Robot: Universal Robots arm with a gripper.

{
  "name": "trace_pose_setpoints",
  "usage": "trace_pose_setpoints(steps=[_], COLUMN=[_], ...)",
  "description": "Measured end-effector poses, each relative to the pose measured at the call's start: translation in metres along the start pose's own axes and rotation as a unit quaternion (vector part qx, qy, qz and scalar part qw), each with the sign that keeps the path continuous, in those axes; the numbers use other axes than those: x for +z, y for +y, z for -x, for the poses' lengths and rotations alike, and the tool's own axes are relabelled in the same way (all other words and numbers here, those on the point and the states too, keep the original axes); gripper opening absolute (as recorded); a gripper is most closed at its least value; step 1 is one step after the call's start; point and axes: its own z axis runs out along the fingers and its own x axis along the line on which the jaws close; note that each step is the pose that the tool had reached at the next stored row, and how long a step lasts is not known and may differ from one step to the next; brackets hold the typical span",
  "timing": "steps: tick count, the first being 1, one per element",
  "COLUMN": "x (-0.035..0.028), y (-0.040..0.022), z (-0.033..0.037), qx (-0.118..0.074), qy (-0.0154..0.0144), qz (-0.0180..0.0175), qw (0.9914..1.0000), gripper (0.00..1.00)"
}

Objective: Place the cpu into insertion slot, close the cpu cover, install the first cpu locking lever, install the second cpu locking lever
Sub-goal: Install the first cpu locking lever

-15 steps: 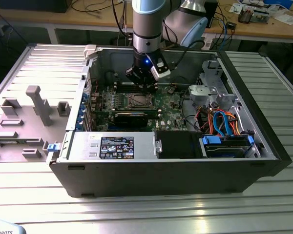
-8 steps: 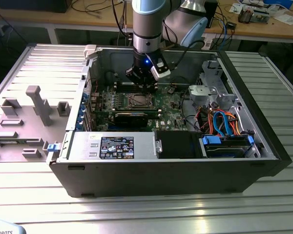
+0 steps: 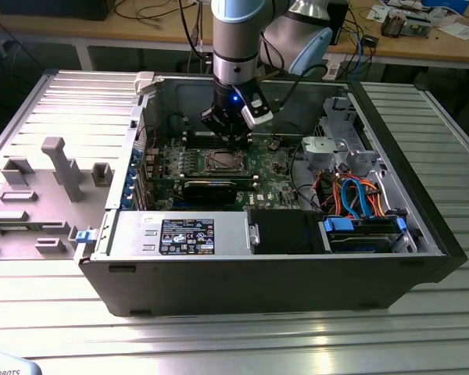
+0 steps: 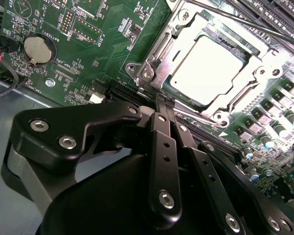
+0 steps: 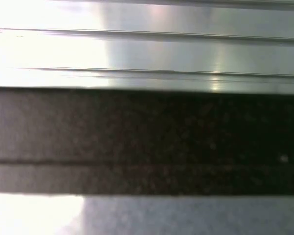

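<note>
The black two-fingered gripper (image 4: 162, 100) hangs with its fingers pressed together, holding nothing. Just beyond its tips, the silver-grey square cpu (image 4: 209, 68) sits in the metal-rimmed insertion slot (image 4: 159, 51) of the green circuit board (image 4: 83, 44), with the silvery framed cpu cover (image 4: 235, 98) lying closed around it.
</note>
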Motion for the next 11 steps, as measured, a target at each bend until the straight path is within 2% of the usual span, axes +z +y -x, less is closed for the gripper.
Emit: trace_pose_setpoints(steps=[3, 11], x=[-0.0018, -0.0005], y=[0.0001, 0.0001], z=[0.0001, 0.0007], qx=[0.000, 0.000], qy=[0.0001, 0.0001], qz=[-0.0001, -0.0023], qw=[1.00000, 1.00000], gripper=[0.11, 0.11])
